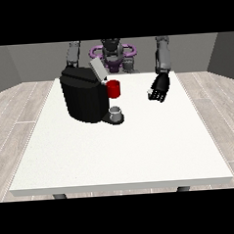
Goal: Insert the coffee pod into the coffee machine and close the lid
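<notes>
I see a small grey cup-shaped thing (116,111) on the dark base plate at the front foot of the coffee machine, directly below the spout area; I cannot tell for certain whether it is the coffee pod, so I call it a grey thing. Just above it, at the machine's front face, I see a red cylindrical thing at the machine (114,88), apart from the grey thing with a small gap between them. The boxy black coffee machine (83,97) stands on the far left part of the tabletop, near the far edge, and its flat grey lid (98,70) is tilted up and open, leaning back towards the robot.

The large white table (126,152) carries all this; its near half is bare white surface.

The black hand at the view's right (159,89) hangs above the far right part of the tabletop, well apart from the machine and from the grey thing. Its fingers point downward, look relaxed rather than clenched, and hold nothing. On the view's left I see only a grey upper arm (74,54) dropping behind the machine; the hand on that side is hidden by the machine's body, so I say nothing about it.
</notes>
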Motion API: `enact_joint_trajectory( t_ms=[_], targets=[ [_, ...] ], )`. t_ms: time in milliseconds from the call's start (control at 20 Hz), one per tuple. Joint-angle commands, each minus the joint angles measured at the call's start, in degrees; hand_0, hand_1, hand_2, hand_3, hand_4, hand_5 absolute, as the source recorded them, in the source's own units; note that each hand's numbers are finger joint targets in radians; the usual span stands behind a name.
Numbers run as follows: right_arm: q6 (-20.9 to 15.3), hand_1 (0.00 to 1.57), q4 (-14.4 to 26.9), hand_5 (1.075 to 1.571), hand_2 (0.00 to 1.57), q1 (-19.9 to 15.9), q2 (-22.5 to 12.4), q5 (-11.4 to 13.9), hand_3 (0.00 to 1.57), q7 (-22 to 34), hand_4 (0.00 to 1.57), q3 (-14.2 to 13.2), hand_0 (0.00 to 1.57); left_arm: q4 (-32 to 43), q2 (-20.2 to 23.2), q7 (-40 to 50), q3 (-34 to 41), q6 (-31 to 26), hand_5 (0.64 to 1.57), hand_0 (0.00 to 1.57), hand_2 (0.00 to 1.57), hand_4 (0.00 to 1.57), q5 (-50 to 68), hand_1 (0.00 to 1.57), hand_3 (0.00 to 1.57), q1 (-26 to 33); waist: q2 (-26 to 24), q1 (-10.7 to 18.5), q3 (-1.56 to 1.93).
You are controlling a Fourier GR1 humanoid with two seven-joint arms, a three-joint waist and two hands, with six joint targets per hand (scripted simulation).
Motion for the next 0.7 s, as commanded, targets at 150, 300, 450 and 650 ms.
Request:
enact_joint_trajectory(
  t_ms=[150,300,450,650],
  targets=[
    [-3.13,0.0,1.31,1.571,0.0,2.37,1.18,3.07,0.0,1.35,0.0,1.24,0.0,3.88,-2.1,-3.14,0.88,2.46,1.571,1.15,1.26,0.47,-2.44,1.15,1.16,-1.14,-2.34,0.72,-0.12],
    [-3.27,0.0,2.7,1.571,0.0,2.63,-0.15,2.76,0.0,1.24,0.0,-0.49,0.0,1.64,-3.55,-6.34,2.63,0.2,1.571,1.37,1.37,0.48,1.4,1.37,1.3,-1.22,-4.48,2.17,-0.12],
    [-2.59,0.0,9.54,1.571,0.0,-2.25,-3.49,-0.19,0.0,-0.49,0.0,-6.77,0.0,-2.31,-4.6,-6.93,1.9,-7.43,1.571,1.45,1.44,0.52,3.44,1.45,1.36,-4.55,-5.08,6.82,-0.05],
    [-3.42,0.0,8.16,1.571,0.0,-0.01,-0.57,2.78,0.0,-1.13,0.0,-1.97,0.0,-0.81,-5.81,-1.62,3.09,-11.2,1.571,1.41,1.4,0.51,3.43,1.41,1.31,-7.51,-7.75,3.84,-0.08]
  ],
)
